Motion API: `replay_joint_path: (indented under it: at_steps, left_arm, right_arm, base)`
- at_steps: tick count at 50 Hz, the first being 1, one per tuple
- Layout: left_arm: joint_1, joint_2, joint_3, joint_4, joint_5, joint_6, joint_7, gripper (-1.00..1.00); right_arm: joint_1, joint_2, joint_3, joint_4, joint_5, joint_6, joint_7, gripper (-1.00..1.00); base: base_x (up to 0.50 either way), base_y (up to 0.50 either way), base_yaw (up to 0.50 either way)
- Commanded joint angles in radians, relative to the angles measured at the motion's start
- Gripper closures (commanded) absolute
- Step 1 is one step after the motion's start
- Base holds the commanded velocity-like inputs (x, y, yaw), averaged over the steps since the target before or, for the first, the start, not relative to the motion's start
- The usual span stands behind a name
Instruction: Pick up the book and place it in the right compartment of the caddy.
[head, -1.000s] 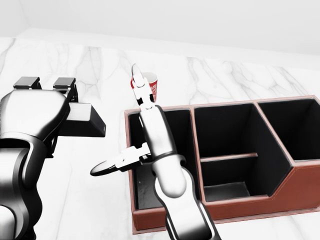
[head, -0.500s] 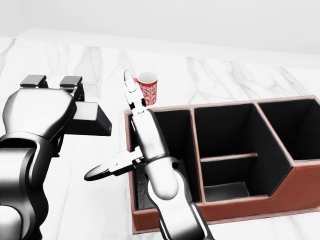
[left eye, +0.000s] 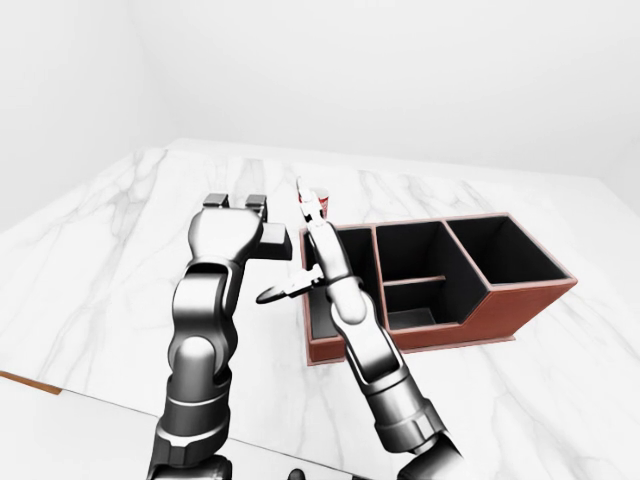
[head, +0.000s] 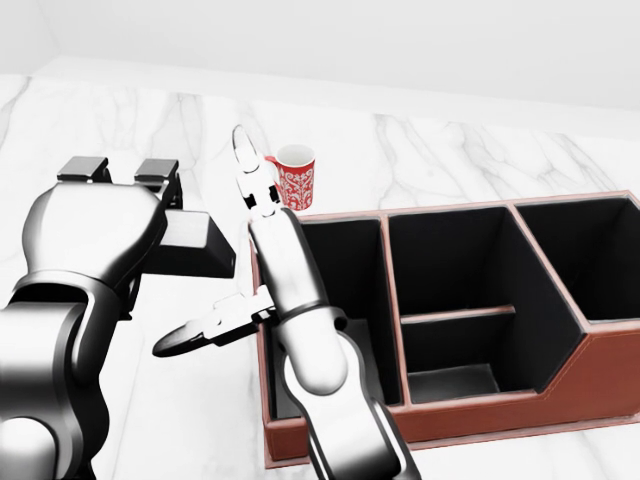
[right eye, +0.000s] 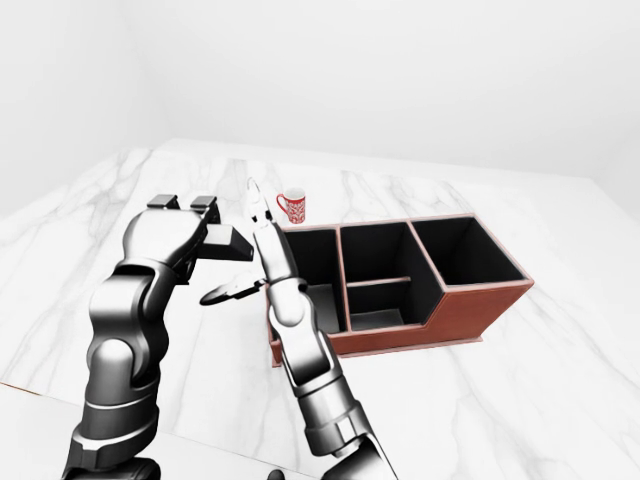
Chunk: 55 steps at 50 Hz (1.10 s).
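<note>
The right hand (head: 232, 235) is held open, its three fingers spread: one points up toward the top of the head view, another reaches left and down over the white marble desk (head: 480, 150), and nothing is gripped. Compared with a second ago, this hand is shifted to the left in the head view, so that the red patterned mug (head: 296, 177), then partly hidden behind the raised finger, is now seen almost whole, just right of it. The left hand (head: 130, 215) is seen from behind; a dark flat block (head: 195, 245), possibly the book, juts from it to the right, but whether the fingers are closed round it cannot be told. It too is moved rightward and lies nearer the left wall of the reddish-brown leather caddy with black compartments (head: 600, 380). The caddy's right compartment (head: 590, 255) is seen dark and bare inside. The caddy and mug are unmoved.
</note>
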Motion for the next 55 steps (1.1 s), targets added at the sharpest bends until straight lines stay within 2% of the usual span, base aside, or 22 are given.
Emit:
replay_joint_path:
  at_steps: [1,9,13,16,18,21,30,32,34,35,36,37,50,55]
  left_arm:
    - [0.007,-0.004,-0.002,-0.021,0.021,0.000,0.000,1.00]
    - [0.003,-0.010,-0.005,-0.025,0.021,0.000,0.000,1.00]
    - [0.002,-0.007,-0.002,-0.024,0.020,0.000,0.000,1.00]
    - [0.002,-0.008,-0.003,-0.028,0.020,0.000,0.000,1.00]
    - [-0.001,-0.008,-0.003,-0.031,0.020,0.000,0.000,1.00]
    - [0.000,-0.011,-0.005,-0.034,0.022,0.000,0.000,1.00]
    - [-0.002,-0.010,-0.003,-0.028,0.021,0.000,0.000,1.00]
    - [-0.002,-0.008,-0.002,-0.030,0.020,0.000,0.000,1.00]
    - [-0.001,-0.008,-0.003,-0.034,0.020,0.000,0.000,1.00]
    - [0.001,-0.008,-0.003,-0.036,0.020,0.000,0.000,1.00]
    - [0.002,-0.008,-0.002,-0.035,0.018,0.000,0.000,1.00]
    - [0.001,-0.008,-0.002,-0.035,0.018,0.000,0.000,1.00]
    - [0.004,-0.010,-0.003,-0.039,0.018,0.000,0.000,1.00]
    - [0.004,-0.011,-0.004,-0.046,0.019,0.000,0.000,1.00]
  right_arm:
    - [-0.014,0.004,0.000,0.014,0.001,0.000,-0.006,-1.00]
    - [-0.027,0.011,0.000,0.012,0.000,0.000,-0.003,-1.00]
    - [-0.012,0.005,-0.001,0.079,0.006,0.000,-0.020,-1.00]
    - [-0.025,0.011,-0.003,0.039,0.002,0.000,-0.006,-1.00]
    - [-0.011,0.005,-0.003,0.110,0.007,0.000,-0.027,-1.00]
    - [-0.027,0.015,-0.001,0.059,-0.001,0.000,-0.010,-1.00]
    - [-0.011,0.008,-0.007,0.143,0.003,0.000,-0.027,-1.00]
    - [-0.023,0.014,-0.009,0.084,-0.001,0.000,-0.009,-0.77]
    - [-0.024,0.013,-0.008,0.075,0.000,0.000,-0.006,-0.36]
    - [-0.010,0.006,-0.007,0.126,0.006,0.000,-0.022,0.22]
    - [-0.020,0.010,-0.009,0.089,0.005,0.000,-0.011,0.66]
    - [-0.020,0.011,-0.007,0.073,0.003,0.000,-0.008,1.00]
    - [-0.005,0.006,-0.002,0.116,0.001,0.000,-0.020,1.00]
    - [-0.019,0.013,-0.002,0.052,-0.005,0.000,-0.001,1.00]
  base:
    - [0.00,0.00,0.00]
    - [0.00,0.00,0.00]
    - [0.00,0.00,0.00]
    - [0.00,0.00,0.00]
    - [0.00,0.00,0.00]
    - [0.00,0.00,0.00]
    - [0.00,0.00,0.00]
    - [0.00,0.00,0.00]
    - [0.00,0.00,0.00]
    - [0.00,0.00,0.00]
    - [0.00,0.00,0.00]
    - [0.00,0.00,0.00]
    - [0.00,0.00,0.00]
    - [0.00,0.00,0.00]
